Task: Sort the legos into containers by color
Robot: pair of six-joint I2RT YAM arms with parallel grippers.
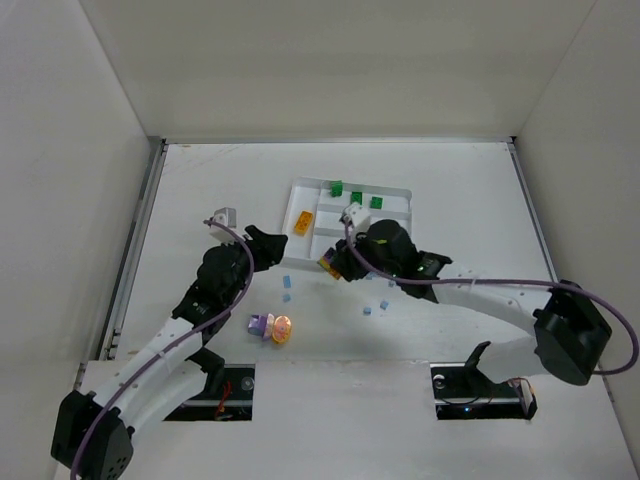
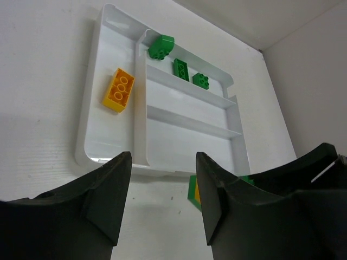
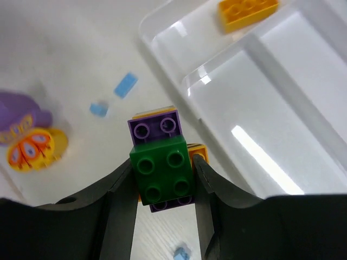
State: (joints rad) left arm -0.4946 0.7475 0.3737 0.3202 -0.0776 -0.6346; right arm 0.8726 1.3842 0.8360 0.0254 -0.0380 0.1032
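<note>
Gripping a mixed stack looks like the step in hand: the R end effector (image 3: 164, 171) has its fingers closed partway onto the sides of a green 2x2 brick (image 3: 162, 173). A purple brick (image 3: 154, 129) is locked under it, and an orange brick (image 3: 198, 152) peeks out lower down. The stack is on the worktop side of the white tray (image 2: 87, 124), just beside its near edge and not in any compartment. It's lifted clear.

The L end effector (image 2: 162, 162) is open w/ nothing btwn its fingers. It faces the tray from nearby.

Sorted so far: three green bricks (image 2: 180, 69) in the far slot and an orange 2x3 brick (image 2: 119, 90) in the side slot.

Nxt move prob. calls for splitting the stack, since it holds three colours. The L could pull one layer while the R holds, then green goes to the far slot.

Loose on the worktop, well apart from both: a purple piece (image 1: 262, 323), an orange disc (image 1: 283, 327) and light-blue bits (image 3: 125, 85).
</note>
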